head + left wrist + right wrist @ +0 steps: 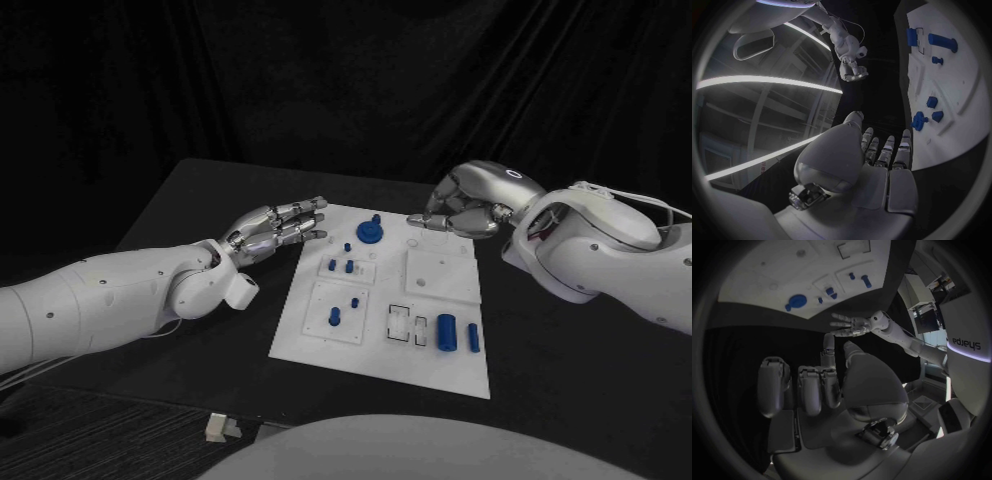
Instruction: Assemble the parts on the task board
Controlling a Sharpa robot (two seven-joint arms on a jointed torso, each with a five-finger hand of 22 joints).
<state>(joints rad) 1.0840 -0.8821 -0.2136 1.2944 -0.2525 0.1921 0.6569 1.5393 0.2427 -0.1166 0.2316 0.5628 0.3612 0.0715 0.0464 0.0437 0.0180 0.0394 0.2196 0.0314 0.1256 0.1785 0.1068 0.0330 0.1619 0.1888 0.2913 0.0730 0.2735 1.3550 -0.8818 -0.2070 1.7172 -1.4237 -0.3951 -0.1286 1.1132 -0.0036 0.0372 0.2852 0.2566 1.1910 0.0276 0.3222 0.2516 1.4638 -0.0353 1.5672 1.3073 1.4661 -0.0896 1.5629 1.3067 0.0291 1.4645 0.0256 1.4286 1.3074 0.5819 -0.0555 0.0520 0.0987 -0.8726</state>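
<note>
Head view shows right robot hand [459, 213] curled, left robot hand [274, 232] spread, both empty

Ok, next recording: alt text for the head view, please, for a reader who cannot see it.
Two white robot arms reach over a black table toward a white task board carrying small blue parts. The left hand hovers at the board's left edge with fingers extended, holding nothing; the right hand is curled above its far right corner.

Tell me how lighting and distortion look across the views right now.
Head view: dim, dark backdrop, yet the white task board and blue parts read clearly. Left wrist view: fisheye bends the board's edges; bright light strips curve behind the left hand. Right wrist view: right hand shadowed.
</note>
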